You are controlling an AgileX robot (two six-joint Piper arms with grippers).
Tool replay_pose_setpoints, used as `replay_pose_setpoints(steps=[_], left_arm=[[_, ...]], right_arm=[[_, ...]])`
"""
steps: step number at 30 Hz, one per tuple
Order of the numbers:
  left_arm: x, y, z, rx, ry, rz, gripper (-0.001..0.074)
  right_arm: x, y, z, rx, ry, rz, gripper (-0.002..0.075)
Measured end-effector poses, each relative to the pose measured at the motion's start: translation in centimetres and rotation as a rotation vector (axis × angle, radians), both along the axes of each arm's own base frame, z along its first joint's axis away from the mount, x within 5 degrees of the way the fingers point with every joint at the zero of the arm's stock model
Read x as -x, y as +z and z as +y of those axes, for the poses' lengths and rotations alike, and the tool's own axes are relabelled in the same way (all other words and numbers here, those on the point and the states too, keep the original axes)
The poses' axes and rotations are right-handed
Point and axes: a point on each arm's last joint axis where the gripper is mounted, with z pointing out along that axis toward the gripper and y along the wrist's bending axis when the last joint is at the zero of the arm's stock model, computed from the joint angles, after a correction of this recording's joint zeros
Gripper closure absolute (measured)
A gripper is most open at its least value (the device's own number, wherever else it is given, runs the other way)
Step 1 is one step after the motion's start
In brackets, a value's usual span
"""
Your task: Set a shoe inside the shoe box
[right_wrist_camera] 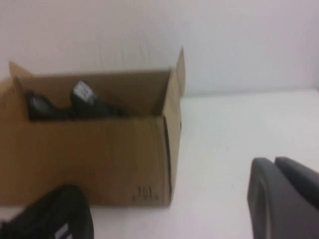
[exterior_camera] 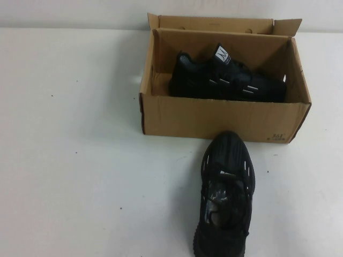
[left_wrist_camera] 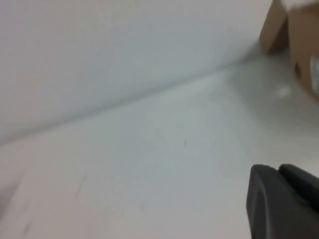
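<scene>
An open cardboard shoe box (exterior_camera: 214, 119) stands at the back of the white table. One black shoe (exterior_camera: 228, 80) lies inside it. A second black shoe (exterior_camera: 226, 193) lies on the table just in front of the box, toe toward it. Neither gripper shows in the high view. In the right wrist view my right gripper (right_wrist_camera: 274, 162) is shut and empty, apart from the box (right_wrist_camera: 99, 159) and the loose shoe (right_wrist_camera: 55, 215). In the left wrist view my left gripper (left_wrist_camera: 277, 169) is shut and empty over bare table, with a corner of the box (left_wrist_camera: 294, 40) far off.
The white table (exterior_camera: 75, 160) stretches wide to the left of the box and shoe. A pale wall (exterior_camera: 69, 13) runs along the table's back edge behind the box.
</scene>
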Motion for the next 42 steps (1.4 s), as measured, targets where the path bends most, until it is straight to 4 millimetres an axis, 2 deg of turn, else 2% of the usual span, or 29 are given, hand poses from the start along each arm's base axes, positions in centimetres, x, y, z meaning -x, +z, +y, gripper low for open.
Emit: replay_pose_setpoints(steps=[7, 15, 21, 24, 30, 32, 35, 39, 42], left_arm=[[0.8, 3.9, -1.4, 0.043, -0.163, -0.432, 0.0736], [1.6, 5.2, -1.8, 0.055, -0.226, -0.596, 0.0736], [3.5, 7.1, -2.2, 0.153, -0.344, -0.862, 0.0736], [4.4, 8.5, -1.9, 0.276, -0.382, -0.962, 0.0736], [6.4, 14.5, -0.4, 0.477, -0.337, -1.016, 0.0736], [7.0, 16.4, 0.0, 0.518, -0.305, -0.967, 0.0736], [6.6, 18.3, 0.3, 0.576, -0.263, -0.846, 0.0736], [3.5, 18.9, 0.1, 0.622, -0.199, -0.596, 0.0736], [1.0, 17.7, -0.3, 0.587, -0.143, -0.404, 0.0736]], right_arm=[[0.6, 3.3, 0.0, -0.023, 0.003, -0.366, 0.0743], [1.1, 4.3, 0.0, -0.034, 0.005, -0.493, 0.0743], [2.7, 6.4, -0.1, -0.063, 0.016, -0.783, 0.0743], [3.7, 8.3, -0.2, -0.080, 0.019, -0.889, 0.0743], [6.7, 15.0, -0.5, -0.118, 0.018, -1.014, 0.0743], [7.8, 17.0, -0.8, -0.165, 0.018, -1.001, 0.0743], [8.1, 19.3, -1.0, -0.233, 0.031, -0.896, 0.0743], [5.4, 20.1, -0.4, -0.237, 0.052, -0.588, 0.0743], [2.2, 18.9, 0.0, -0.202, 0.051, -0.316, 0.0743]])
